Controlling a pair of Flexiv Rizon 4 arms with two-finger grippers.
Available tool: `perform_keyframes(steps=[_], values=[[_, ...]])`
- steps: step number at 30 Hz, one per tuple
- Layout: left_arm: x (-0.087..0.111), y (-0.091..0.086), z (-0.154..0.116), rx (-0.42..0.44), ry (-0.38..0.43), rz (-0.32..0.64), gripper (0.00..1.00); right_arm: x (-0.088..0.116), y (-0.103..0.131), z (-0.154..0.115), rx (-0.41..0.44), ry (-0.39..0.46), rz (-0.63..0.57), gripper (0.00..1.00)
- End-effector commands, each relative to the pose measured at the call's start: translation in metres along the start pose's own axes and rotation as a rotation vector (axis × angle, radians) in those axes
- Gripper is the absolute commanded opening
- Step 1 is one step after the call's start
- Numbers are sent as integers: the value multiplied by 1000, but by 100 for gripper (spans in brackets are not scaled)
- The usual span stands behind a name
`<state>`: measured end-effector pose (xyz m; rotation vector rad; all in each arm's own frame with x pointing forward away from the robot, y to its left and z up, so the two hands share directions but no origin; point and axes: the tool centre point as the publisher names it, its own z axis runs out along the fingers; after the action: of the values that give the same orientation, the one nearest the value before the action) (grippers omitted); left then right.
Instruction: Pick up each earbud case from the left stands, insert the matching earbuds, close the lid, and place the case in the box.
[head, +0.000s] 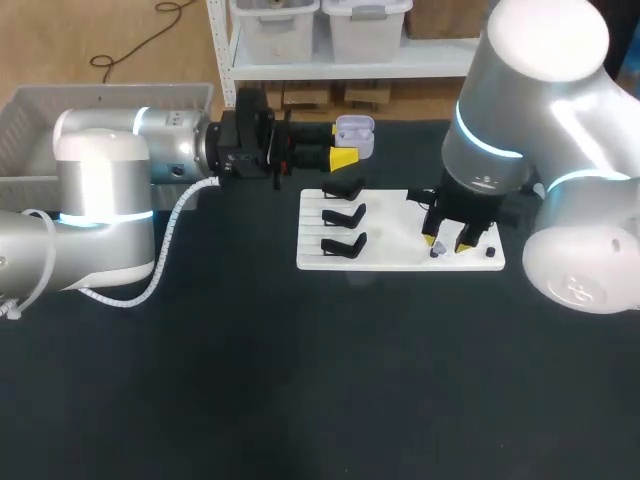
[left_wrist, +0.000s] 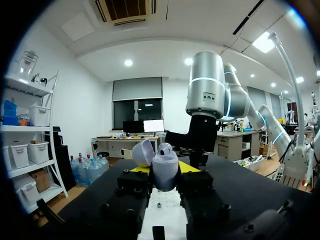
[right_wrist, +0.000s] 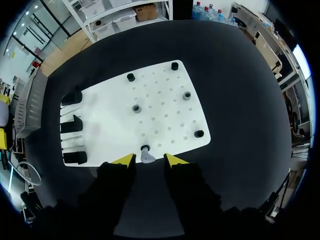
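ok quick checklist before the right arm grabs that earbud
1. Earbud case gripped by the left gripper: ok, a finger clamps it on each side.
2. Lid open for loading: ok, tipped back.
3. Right gripper open: ok, there is a gap on both sides.
4. Earbud lined up between the right gripper's fingers: ok, roughly centred at the edge of the white board.
5. Free slot in the case for this earbud: cannot tell, the inside is not clearly shown.
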<state>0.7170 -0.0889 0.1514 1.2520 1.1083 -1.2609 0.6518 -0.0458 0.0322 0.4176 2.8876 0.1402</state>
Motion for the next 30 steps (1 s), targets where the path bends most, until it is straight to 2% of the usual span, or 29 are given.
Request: perform_keyframes(steps=[1, 30], values=[[1, -1, 0, -5, -1, 3, 0, -3, 2, 7, 6, 3, 1, 37], [1, -1, 0, -5, -1, 3, 0, -2, 0, 24, 15, 43, -10, 25]])
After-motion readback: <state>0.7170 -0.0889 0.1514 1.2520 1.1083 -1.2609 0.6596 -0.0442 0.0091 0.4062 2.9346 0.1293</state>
